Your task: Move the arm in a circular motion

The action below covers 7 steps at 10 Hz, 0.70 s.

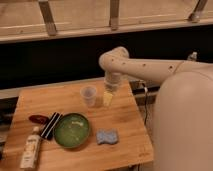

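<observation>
- Gripper [107, 98]: pale yellowish tip pointing straight down, over the wooden table [126, 116], in its 1 o'clock area. Clenched or released: can't tell. Whether it touches the board: can't tell.
- Nothing visibly held.
- Clear plastic cup [89, 95]: upright, just beside the gripper at its 9 o'clock, apart from it.
- The arm [145, 66]: cream-beige tube coming in from 3 o'clock, roughly level, row of small dark holes along it. Rounded elbow at top of the tabletop's far edge, then a short cylinder dropping to the gripper.
- Robot body [185, 122]: big beige shell at 3 o'clock of the table, beside its right edge.
- Blue sponge [107, 137]: flat on the table, 6 o'clock of the gripper, well apart.
- Green bowl [71, 130]: 7 o'clock of the gripper, near the sponge, upright.
- Black bar-shaped item [50, 125]: lying at the bowl's 9 o'clock rim, touching or nearly so.
- Red item [38, 119]: just beyond the black one, at 9 o'clock.
- White bottle [31, 148]: lying on its side at the table's 8 o'clock corner.
</observation>
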{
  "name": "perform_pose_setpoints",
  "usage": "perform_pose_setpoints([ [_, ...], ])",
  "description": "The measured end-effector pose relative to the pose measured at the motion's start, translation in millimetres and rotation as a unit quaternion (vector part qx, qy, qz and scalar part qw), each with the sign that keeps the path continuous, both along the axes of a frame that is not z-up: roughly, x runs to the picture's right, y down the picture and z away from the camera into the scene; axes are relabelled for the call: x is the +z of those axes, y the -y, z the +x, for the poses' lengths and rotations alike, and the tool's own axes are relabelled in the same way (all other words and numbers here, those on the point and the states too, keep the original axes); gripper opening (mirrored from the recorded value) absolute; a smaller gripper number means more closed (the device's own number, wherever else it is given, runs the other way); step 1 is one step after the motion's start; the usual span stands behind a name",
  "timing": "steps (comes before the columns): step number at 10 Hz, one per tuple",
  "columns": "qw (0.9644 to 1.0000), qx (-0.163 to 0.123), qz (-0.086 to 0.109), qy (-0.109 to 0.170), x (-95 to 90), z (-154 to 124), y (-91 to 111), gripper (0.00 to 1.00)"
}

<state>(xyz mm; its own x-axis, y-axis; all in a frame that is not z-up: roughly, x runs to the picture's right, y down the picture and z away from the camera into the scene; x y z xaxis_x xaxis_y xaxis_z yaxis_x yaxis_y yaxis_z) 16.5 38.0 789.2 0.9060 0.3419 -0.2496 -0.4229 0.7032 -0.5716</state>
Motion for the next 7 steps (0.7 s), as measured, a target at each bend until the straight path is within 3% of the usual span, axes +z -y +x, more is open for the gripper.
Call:
perform_pose_setpoints([
  [3, 0.9958, -0.049, 0.034, 0.070, -27.1, -87, 16, 0.80],
  [5, 0.9888, -0.081, 0.048, 0.116, -60.1, -148, 3, 0.80],
  [7, 0.9881, -0.084, 0.045, 0.121, -75.7, -172, -15, 0.80],
])
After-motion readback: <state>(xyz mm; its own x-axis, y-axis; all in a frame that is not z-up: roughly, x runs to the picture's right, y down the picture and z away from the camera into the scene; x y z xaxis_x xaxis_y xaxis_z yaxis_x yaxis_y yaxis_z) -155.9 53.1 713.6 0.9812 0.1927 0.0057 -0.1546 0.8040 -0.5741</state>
